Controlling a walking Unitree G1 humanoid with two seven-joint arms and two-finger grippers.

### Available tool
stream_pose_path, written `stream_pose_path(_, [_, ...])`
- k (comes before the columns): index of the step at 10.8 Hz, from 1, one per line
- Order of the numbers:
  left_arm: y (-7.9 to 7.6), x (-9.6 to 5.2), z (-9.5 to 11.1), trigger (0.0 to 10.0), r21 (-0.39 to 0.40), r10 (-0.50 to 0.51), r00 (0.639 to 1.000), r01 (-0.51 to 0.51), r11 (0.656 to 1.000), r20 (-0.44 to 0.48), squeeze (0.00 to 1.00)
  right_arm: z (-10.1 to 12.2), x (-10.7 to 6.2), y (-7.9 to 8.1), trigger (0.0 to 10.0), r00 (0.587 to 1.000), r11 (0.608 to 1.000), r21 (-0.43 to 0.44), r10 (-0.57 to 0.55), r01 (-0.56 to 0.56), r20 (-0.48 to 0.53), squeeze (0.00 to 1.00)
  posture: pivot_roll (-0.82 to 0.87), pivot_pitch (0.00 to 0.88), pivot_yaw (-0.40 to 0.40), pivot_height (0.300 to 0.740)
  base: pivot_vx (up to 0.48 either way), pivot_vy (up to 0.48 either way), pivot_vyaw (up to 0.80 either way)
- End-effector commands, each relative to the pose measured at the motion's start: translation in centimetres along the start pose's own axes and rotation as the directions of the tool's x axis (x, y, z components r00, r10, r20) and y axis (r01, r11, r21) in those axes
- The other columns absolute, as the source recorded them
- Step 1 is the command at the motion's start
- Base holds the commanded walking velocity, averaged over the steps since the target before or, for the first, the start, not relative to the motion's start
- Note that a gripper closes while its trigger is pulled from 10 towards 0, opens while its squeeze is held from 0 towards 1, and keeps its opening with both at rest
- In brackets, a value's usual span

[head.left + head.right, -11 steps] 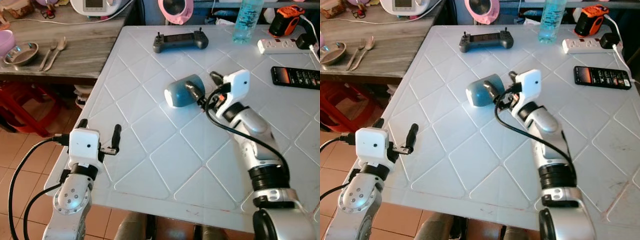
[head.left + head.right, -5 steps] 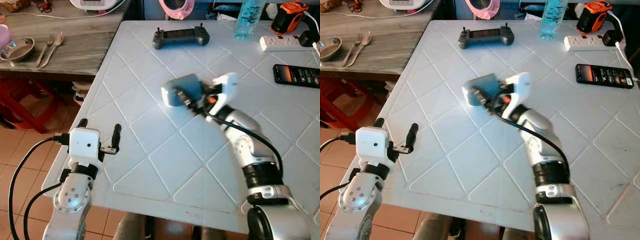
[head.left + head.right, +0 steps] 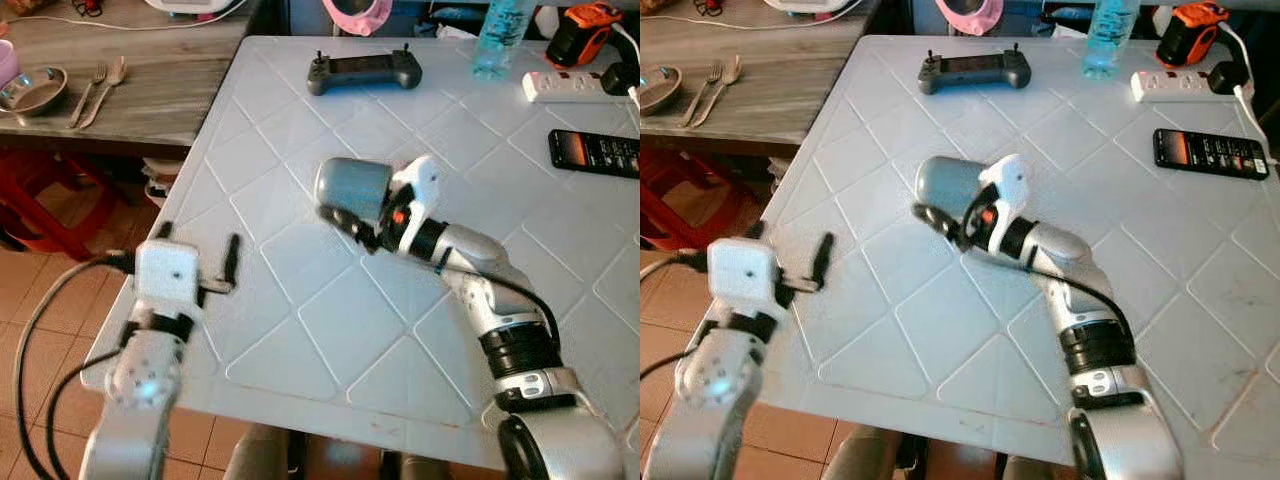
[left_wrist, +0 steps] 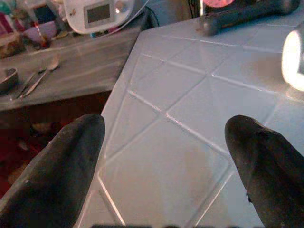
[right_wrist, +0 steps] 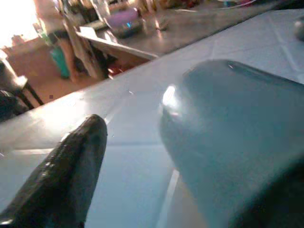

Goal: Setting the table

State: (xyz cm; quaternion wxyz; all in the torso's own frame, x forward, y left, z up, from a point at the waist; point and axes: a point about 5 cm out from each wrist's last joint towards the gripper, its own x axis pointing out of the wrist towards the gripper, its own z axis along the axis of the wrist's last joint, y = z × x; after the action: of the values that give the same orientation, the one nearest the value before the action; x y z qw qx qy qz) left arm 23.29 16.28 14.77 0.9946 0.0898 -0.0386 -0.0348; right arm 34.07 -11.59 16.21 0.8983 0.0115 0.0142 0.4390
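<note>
Head views: right pincer [image 3: 350, 215] is open beside a grey-blue cup [image 3: 352, 185] near the centre of the white worktop [image 3: 300, 330]; left pincer [image 3: 200, 262] is hovering at 8 o'clock, fingers apart, empty. Bowl [image 3: 32, 88], fork [image 3: 88, 82] and spoon [image 3: 112, 78] are sitting on the side counter at 10 o'clock.

Left wrist: fingers [image 4: 71, 156] spread over bare worktop.

Right wrist: cup against one finger [image 5: 71, 175].

Judgement: setting barely begun; cutlery and bowl not yet brought.
</note>
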Motion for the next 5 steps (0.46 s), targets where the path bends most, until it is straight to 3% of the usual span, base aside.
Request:
stream_pose_path(1, [0.1,-0.1,-0.3,10.0,0.003,0.000,1.000,0.000,1.000,-0.009,0.00,-0.3,0.1,0.3,0.0,1.000,0.999,-0.051,0.013,-0.014,-0.022,0.00,0.15,0.132,0.078,0.740,0.000,0.000,0.00])
stream_pose_path(2, [-0.4,0.0,-0.3,10.0,-0.001,-0.017,1.000,0.017,1.000,-0.004,0.00,-0.5,-0.2,-0.2,0.0,0.997,0.989,-0.146,-0.015,0.005,-0.069,0.00,0.14,0.131,0.074,0.740,0.000,0.000,0.00])
stream_pose_path(3, [-0.7,0.2,-0.3,10.0,-0.013,-0.021,1.000,0.021,1.000,-0.001,0.00,-0.7,-0.9,-1.3,0.0,0.988,0.958,-0.285,-0.078,0.037,-0.134,0.00,0.14,0.137,0.069,0.740,0.000,0.000,0.00])
stream_pose_path(5, [-1.0,-0.3,-0.7,10.0,-0.031,-0.018,1.000,0.018,0.999,-0.013,0.00,-0.5,-1.9,-2.2,0.0,0.978,0.892,-0.450,-0.130,0.042,-0.166,0.00,0.13,0.148,0.063,0.740,0.000,0.000,0.00])
